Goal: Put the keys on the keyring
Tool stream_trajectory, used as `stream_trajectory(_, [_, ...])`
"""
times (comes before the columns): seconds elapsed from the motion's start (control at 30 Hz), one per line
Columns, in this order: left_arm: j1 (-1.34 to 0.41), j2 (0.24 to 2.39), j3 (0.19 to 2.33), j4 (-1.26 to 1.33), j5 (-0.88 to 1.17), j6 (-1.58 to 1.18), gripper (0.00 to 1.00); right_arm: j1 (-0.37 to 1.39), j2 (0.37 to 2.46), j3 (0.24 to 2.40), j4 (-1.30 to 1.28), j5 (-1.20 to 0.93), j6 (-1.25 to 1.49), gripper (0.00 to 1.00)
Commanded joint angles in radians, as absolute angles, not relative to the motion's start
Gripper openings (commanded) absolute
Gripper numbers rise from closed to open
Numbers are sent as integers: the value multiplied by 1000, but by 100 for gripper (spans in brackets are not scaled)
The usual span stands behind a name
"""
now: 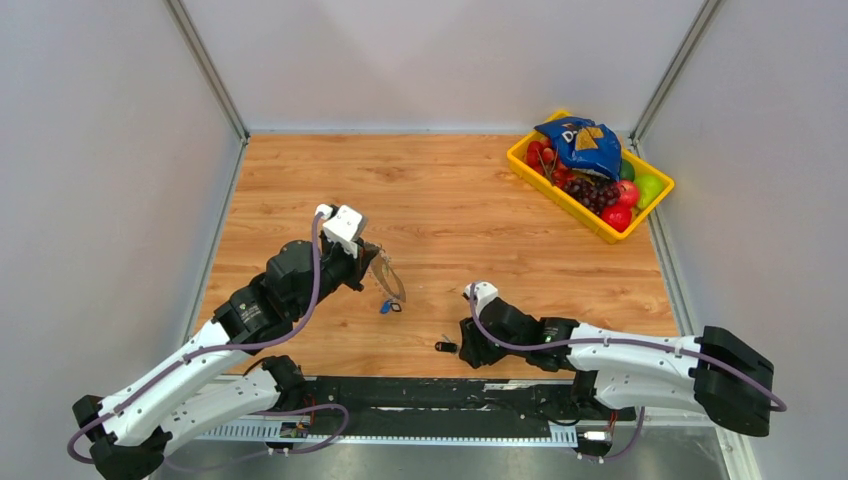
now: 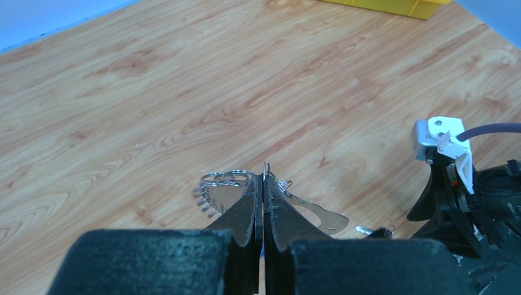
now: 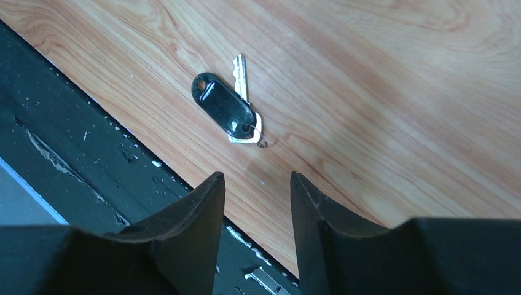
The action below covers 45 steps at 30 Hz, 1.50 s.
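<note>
My left gripper (image 1: 368, 262) is shut on the keyring (image 1: 387, 278), a thin metal hoop held over the table's middle. In the left wrist view the hoop's edge (image 2: 265, 168) sticks up between the closed fingers (image 2: 249, 206). Small split rings (image 2: 227, 179) and a flat metal tab (image 2: 322, 214) hang off either side. A blue-tagged key (image 1: 388, 307) shows just below the hoop. A black-tagged key (image 3: 224, 112) with a silver blade lies on the wood near the front edge. My right gripper (image 3: 255, 184) is open just short of the black-tagged key (image 1: 446, 347), holding nothing.
A yellow basket (image 1: 523, 165) with fruit and a blue bag sits at the back right. The black rail (image 3: 74, 178) along the table's front edge runs right under my right gripper. White walls close in both sides.
</note>
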<state>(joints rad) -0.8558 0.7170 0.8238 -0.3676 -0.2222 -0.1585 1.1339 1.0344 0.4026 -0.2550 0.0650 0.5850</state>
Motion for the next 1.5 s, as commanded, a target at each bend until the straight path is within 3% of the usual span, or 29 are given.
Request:
stream_trajectory(0.0, [-855,702,861,-299,-201,-175,0,1119,1064,381,-129,17,565,46])
stream_trajectory(0.67, [-856,703,861,-299,-199,-169,0,1072,1161,373,-22,-17,518,41])
stream_trajectory(0.87, [-855,702,859,-296,-199,-166,0,1072,1157,367,-29,-29,519,34])
stream_trajectory(1.1, [-855,704,856,-292,-196,-167,0,1071,1148,370,-28,-35,516,18])
stream_trajectory(1.47, [-856,699,850,-293,-201,-167,0,1071,1155,386,-19,-46,503,12])
